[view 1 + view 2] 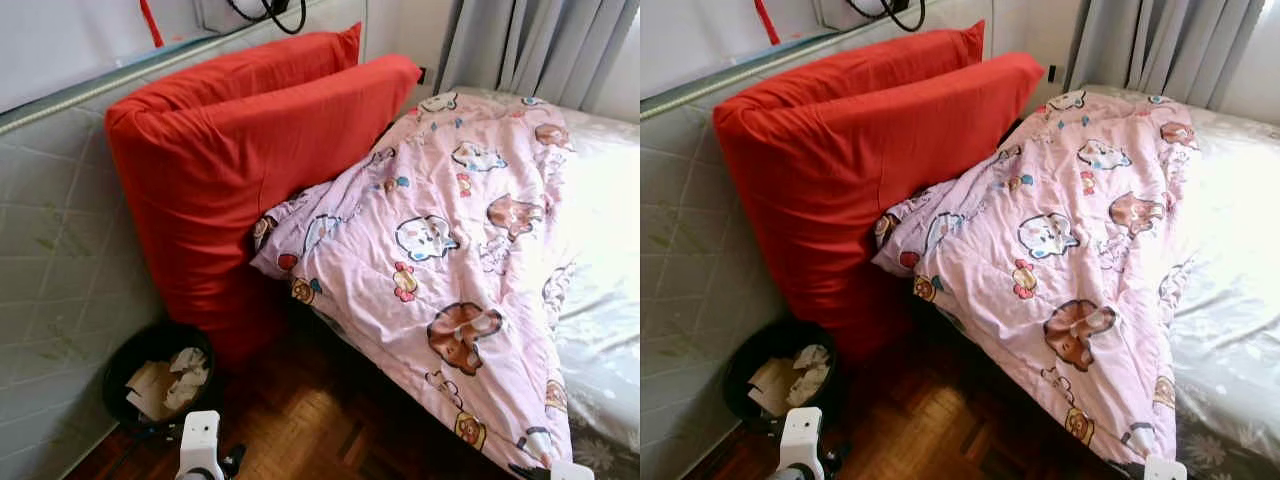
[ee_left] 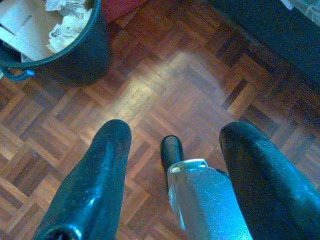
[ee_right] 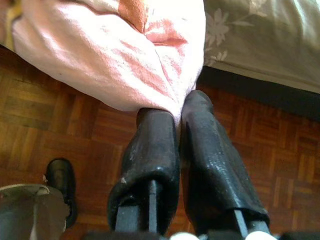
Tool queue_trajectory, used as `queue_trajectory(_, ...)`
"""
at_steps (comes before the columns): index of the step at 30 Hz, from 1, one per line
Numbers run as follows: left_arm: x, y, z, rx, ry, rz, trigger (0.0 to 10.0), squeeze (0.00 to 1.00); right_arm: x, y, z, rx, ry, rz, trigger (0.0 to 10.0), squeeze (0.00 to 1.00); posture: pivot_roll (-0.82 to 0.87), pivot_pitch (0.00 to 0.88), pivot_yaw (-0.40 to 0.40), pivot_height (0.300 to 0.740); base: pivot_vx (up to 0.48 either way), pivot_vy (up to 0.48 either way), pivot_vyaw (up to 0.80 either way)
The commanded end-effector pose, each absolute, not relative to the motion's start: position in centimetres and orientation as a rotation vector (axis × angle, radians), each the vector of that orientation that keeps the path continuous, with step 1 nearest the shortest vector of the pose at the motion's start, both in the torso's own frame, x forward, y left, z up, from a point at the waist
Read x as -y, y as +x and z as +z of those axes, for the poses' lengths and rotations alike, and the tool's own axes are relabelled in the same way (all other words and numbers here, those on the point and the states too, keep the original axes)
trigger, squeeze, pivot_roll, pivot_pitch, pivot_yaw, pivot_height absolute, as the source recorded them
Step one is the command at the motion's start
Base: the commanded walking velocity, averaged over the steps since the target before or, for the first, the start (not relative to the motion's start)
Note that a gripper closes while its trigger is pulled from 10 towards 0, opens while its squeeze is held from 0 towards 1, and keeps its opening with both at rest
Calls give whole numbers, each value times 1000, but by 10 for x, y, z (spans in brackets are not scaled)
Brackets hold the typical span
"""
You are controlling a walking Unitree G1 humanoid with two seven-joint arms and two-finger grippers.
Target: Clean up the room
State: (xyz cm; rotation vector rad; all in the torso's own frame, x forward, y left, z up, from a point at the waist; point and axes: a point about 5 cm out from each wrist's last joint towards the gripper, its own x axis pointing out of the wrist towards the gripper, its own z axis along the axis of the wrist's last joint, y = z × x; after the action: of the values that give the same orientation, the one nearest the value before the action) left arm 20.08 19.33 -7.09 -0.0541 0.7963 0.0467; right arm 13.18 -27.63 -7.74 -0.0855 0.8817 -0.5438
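In the left eye view, a pink quilt [image 1: 450,270] is seen draped off the bed [image 1: 600,330] beside a red mattress [image 1: 240,170], with a black bin [image 1: 150,375] on the parquet floor [image 1: 300,420].

In the left wrist view, the left gripper [image 2: 172,145] is held spread over the floor, grasping nothing.

In the right wrist view, the right gripper [image 3: 180,112] is clenched on the quilt's corner, pinched between both fingertips.
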Motion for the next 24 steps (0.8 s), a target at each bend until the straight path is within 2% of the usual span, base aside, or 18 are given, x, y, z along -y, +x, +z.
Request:
queue_trajectory(1,-196,196,-73,-815,-38,47,10000,0,279,126,-79,-900,-70,-567,10000,0,48,36,21,740,0,0,0)
queue_trajectory(4,-196,195,-74,-816,-37,45,10000,0,280,126,-80,-906,-69,-574,10000,0,50,37,20,740,0,0,0)
queue_trajectory(5,-196,195,-74,-817,-37,44,10000,0,280,126,-80,-907,-69,-575,10000,298,52,39,19,740,0,0,0)
queue_trajectory(6,-196,195,-74,-817,-38,45,10000,0,280,126,-80,-908,-67,-578,10000,412,53,42,17,740,0,0,0)
queue_trajectory(7,-196,195,-74,-816,-40,46,10000,0,279,127,-80,-906,-58,-586,10000,906,53,47,17,740,0,0,0)
queue_trajectory(11,-196,196,-73,-815,-40,45,10000,0,279,127,-80,-902,-49,-598,10000,933,54,52,17,740,0,0,0)
queue_trajectory(24,-196,197,-73,-811,-43,42,10000,0,279,134,-78,-885,1,-637,10000,890,56,59,19,740,0,0,0)
